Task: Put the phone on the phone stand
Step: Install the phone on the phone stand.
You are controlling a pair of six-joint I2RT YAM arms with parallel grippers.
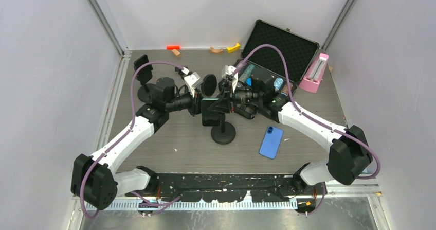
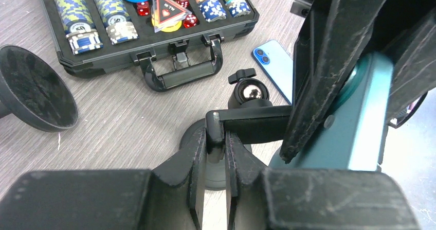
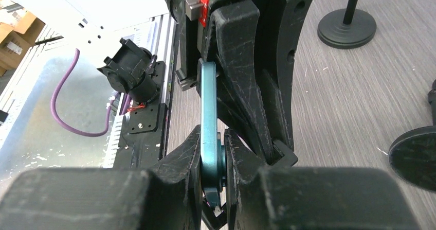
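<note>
A black phone stand with a round base [image 1: 223,133] stands at the table's middle; its ball joint [image 2: 250,92] shows in the left wrist view. My left gripper [image 1: 198,105] [image 2: 216,137] is shut on the stand's black clamp arm [image 2: 257,122]. My right gripper [image 1: 227,102] [image 3: 212,142] is shut on a teal phone [image 1: 210,112] [image 3: 208,111] [image 2: 360,132], held on edge at the stand's clamp, right beside the left fingers. A second, blue phone [image 1: 271,142] [image 2: 275,68] lies flat on the table to the right of the stand.
An open black case of poker chips [image 1: 280,47] [image 2: 149,19] lies at the back right, with a pink object [image 1: 314,73] beside it. A second black stand [image 1: 146,75] is at the back left. A black round disc [image 1: 209,85] [image 2: 36,88] is behind the grippers. Small blocks [image 1: 174,48] lie by the back wall.
</note>
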